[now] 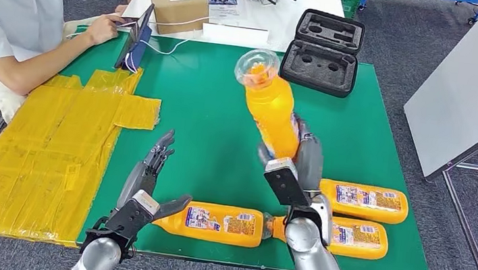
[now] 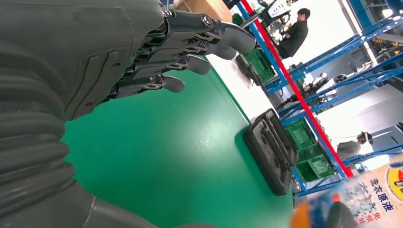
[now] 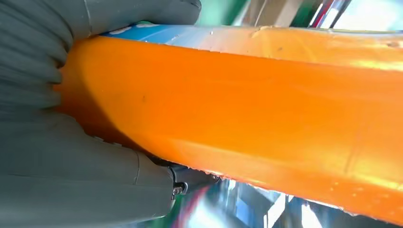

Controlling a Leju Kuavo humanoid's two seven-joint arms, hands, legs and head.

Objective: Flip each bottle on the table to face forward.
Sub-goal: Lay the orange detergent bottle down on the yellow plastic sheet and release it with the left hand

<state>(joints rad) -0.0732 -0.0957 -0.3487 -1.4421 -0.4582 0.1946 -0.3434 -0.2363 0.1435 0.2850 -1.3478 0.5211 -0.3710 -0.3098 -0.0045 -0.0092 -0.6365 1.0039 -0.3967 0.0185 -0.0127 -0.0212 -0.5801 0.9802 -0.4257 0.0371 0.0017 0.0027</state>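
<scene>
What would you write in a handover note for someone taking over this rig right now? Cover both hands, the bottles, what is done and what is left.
Right hand grips an orange bottle lifted above the green mat.
Left hand open, fingers spread, holding nothing.
Three bottles lie on their sides along the near edge: one by the left hand, two on the right, labels up.
Left: set the held bottle down facing forward.

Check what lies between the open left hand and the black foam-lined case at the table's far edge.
Bare green mat, with the held bottle raised above it. In the head view, the held orange bottle sits between the left hand and the black foam-lined case; the left wrist view shows only the mat there.
</scene>
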